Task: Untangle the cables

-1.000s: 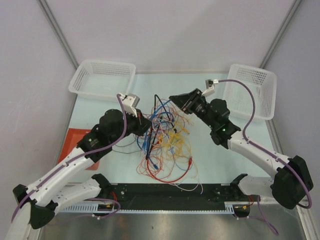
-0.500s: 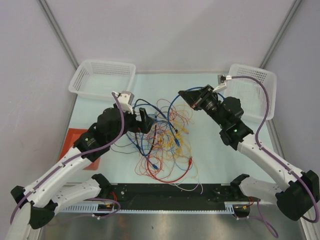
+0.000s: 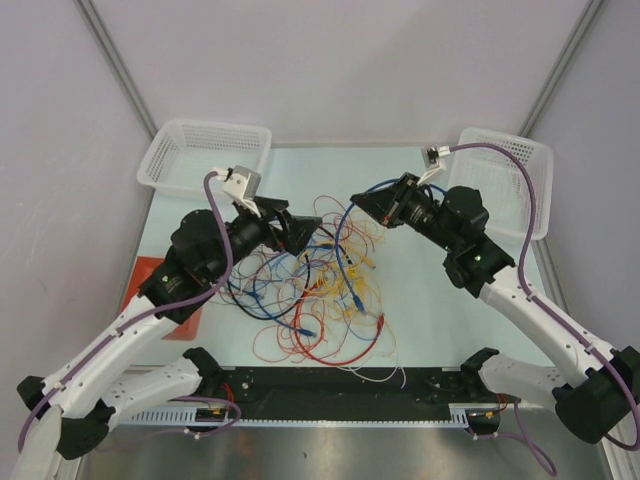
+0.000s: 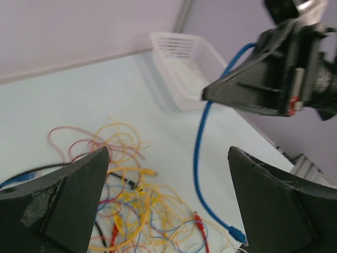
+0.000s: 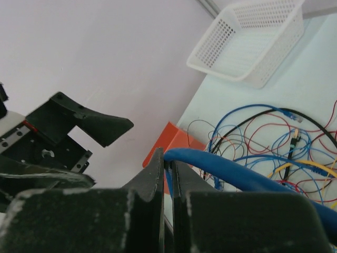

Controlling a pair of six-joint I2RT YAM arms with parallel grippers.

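Closest to you, the cables (image 3: 320,300) lie in one loose heap in the middle of the table (image 3: 425,320), with red loops spilling toward the near edge. Just past the heap, your left gripper (image 3: 305,232) hangs over its far-left part with its fingers spread wide, holding nothing. Across from it, your right gripper (image 3: 357,198) is pinched tight on the blue cable (image 4: 199,153). That cable drops from the jaws in a long curve back down toward the heap, and its plug end hangs free above the table.

The risk lies there. If you lift or pull right while the blue line is threaded under other loops, you likely drag the whole knot along or cinch it tighter. The thin cable can also slip out of that narrow pinch. With nothing pinned by the left fingers, the heap may slide toward the white basket (image 3: 505,180) at the far right.
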